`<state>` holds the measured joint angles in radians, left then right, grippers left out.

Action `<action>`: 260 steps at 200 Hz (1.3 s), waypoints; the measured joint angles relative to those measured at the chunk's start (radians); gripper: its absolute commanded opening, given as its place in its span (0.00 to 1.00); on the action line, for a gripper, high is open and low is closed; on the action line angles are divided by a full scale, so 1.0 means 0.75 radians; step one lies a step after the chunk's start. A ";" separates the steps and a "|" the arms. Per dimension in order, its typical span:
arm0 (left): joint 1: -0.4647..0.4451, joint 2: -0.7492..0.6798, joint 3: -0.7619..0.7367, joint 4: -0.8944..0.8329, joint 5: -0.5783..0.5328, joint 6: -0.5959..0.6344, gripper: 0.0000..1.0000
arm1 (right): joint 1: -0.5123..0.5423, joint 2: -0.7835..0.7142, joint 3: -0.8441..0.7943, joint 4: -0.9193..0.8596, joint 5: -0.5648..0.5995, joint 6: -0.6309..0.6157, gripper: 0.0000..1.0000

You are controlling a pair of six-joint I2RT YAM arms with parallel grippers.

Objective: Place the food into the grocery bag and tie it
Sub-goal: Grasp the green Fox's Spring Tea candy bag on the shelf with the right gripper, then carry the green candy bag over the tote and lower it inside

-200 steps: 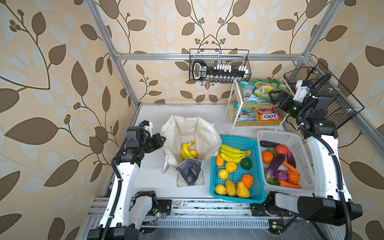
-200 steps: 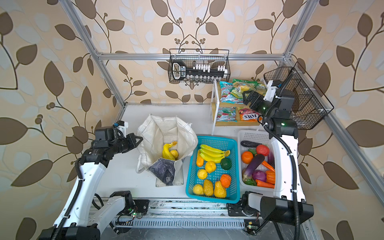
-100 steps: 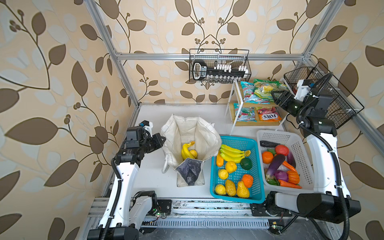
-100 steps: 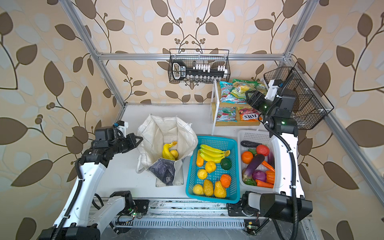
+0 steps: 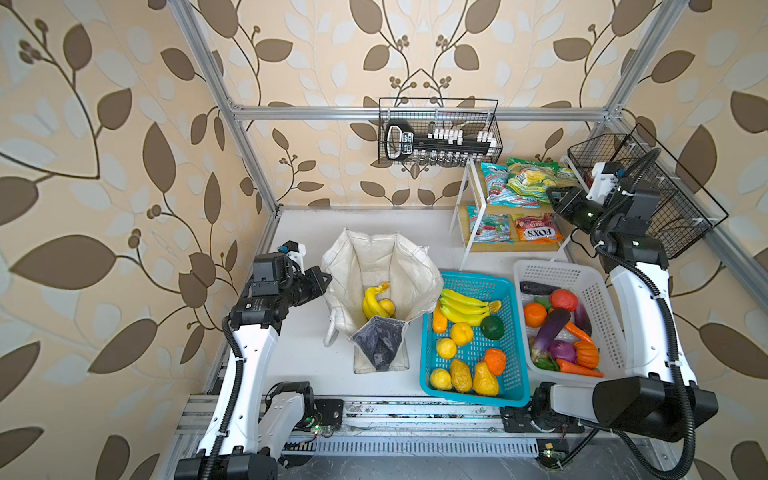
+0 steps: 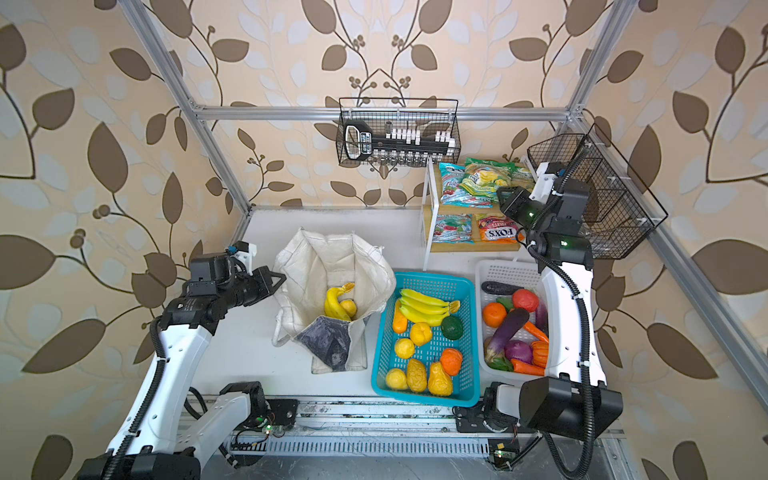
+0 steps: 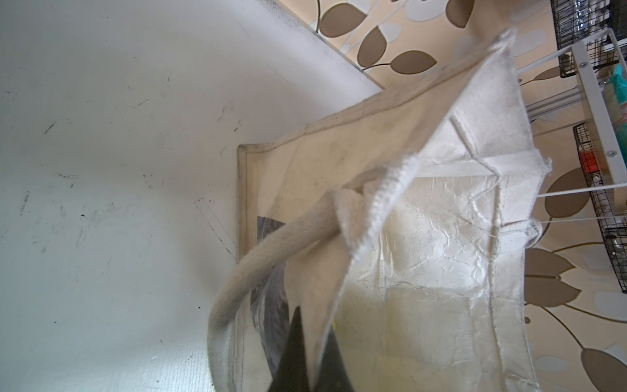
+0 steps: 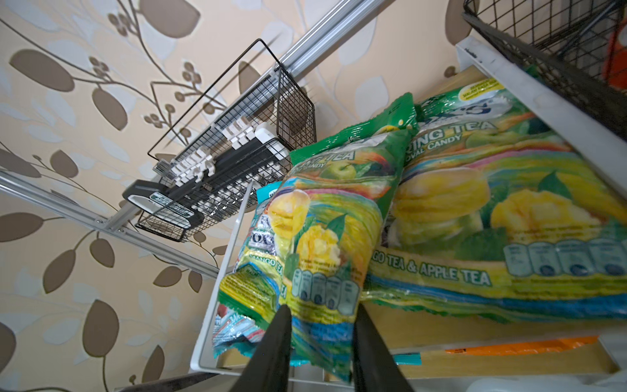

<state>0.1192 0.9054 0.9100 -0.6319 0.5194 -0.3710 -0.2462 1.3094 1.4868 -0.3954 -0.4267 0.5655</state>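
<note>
The off-white grocery bag stands open, with a banana bunch and a yellow lemon inside. My left gripper is shut on the bag's rim, beside its rope handle. My right gripper is at the upper shelf. Its jaws press both sides of the lower edge of a green-yellow snack packet. That packet lies tilted over another of its kind. A purple eggplant and an orange fruit lie in the white basket.
A teal basket with bananas and other fruit stands right of the bag, then a white basket of vegetables. The white shelf rack holds blue-red packets. Black wire baskets hang on the back wall and at the right.
My right gripper's jaws have come together from wide open onto the green-yellow packet at the shelf. The left arm and the bag have not moved.
</note>
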 measured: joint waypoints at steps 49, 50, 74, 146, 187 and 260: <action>0.000 0.000 0.000 0.000 0.000 0.000 0.00 | -0.007 -0.007 -0.019 0.057 -0.015 0.028 0.00; 0.000 0.000 0.000 0.000 0.000 0.000 0.00 | -0.007 -0.007 -0.019 0.058 -0.016 0.030 0.00; 0.000 0.000 0.000 0.000 -0.001 0.000 0.00 | -0.007 -0.006 -0.013 0.065 -0.025 0.047 0.00; 0.000 -0.001 0.000 0.000 -0.003 0.000 0.00 | 0.033 0.168 0.405 0.071 -0.115 0.087 0.00; 0.000 -0.002 0.000 0.001 -0.004 0.000 0.00 | 0.053 0.361 0.720 0.092 -0.219 0.149 0.00; 0.000 -0.002 0.000 0.000 -0.004 -0.001 0.00 | 0.320 0.336 0.754 0.025 -0.216 0.122 0.00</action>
<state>0.1192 0.9043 0.9100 -0.6319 0.5163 -0.3717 -0.0059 1.5616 2.0525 -0.3763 -0.5884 0.6571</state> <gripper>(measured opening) 0.046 0.047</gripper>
